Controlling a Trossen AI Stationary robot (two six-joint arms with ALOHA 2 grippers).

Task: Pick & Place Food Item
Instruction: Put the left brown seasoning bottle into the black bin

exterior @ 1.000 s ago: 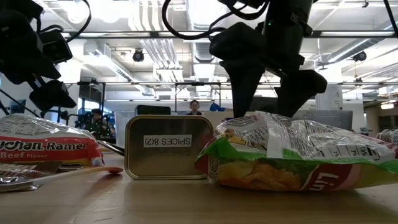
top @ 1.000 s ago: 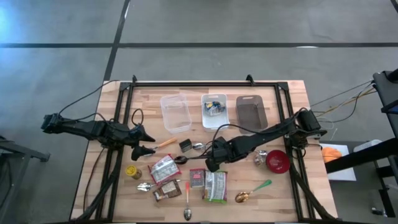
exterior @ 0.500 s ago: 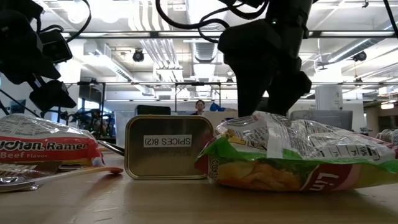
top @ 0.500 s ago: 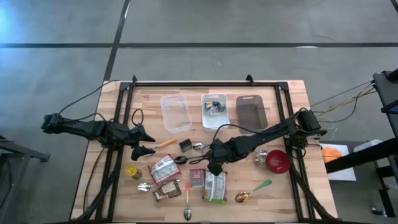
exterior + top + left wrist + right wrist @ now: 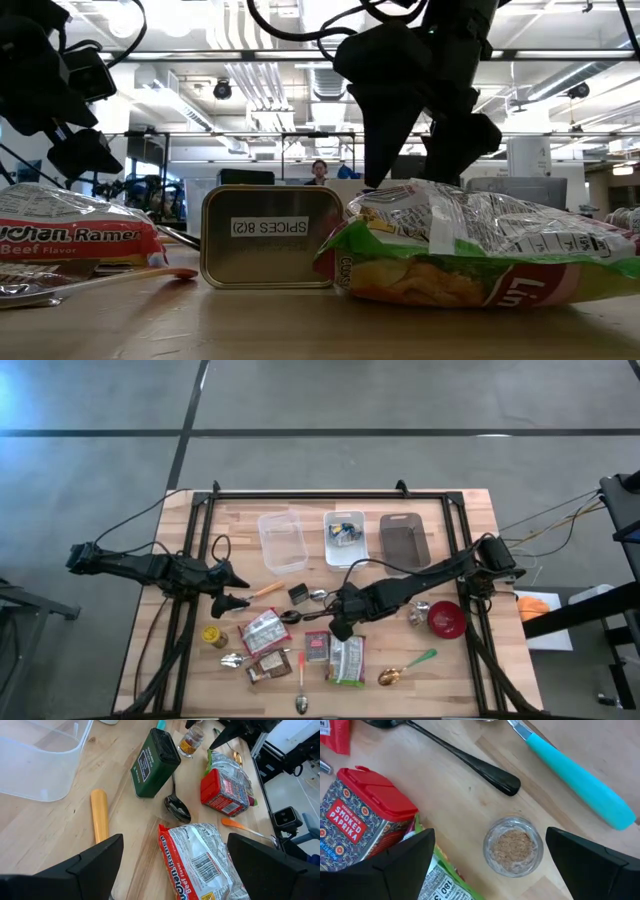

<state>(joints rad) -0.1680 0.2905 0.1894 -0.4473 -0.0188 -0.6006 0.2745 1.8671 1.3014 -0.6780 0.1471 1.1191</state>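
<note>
Glass spice jar [image 5: 513, 845] sits on the wood directly between my right gripper's [image 5: 337, 622] spread fingers, untouched, beside the paprika tin [image 5: 364, 819] and black spoon [image 5: 455, 755]. My left gripper [image 5: 232, 588] waits, spread wide, at the table's [image 5: 460, 550] left side.

High view: looks straight down from well above, taking in the whole pale wooden table [image 5: 450, 530] and both arms.
Low view: sits at tabletop height, facing level across into the room, very near a green crinkled snack bag [image 5: 470, 250] and a gold rectangular spice tin [image 5: 270, 240].
Left wrist view: looks forward and down, close to the table, past its own dark fingers [image 5: 95, 865].
Right wrist view: points almost straight down, very near the wood.
Shared: the red smoked-paprika tin [image 5: 365, 820] [image 5: 225, 790] and small glass spice jar [image 5: 514, 845] [image 5: 191, 741] show in both wrist views.
</note>
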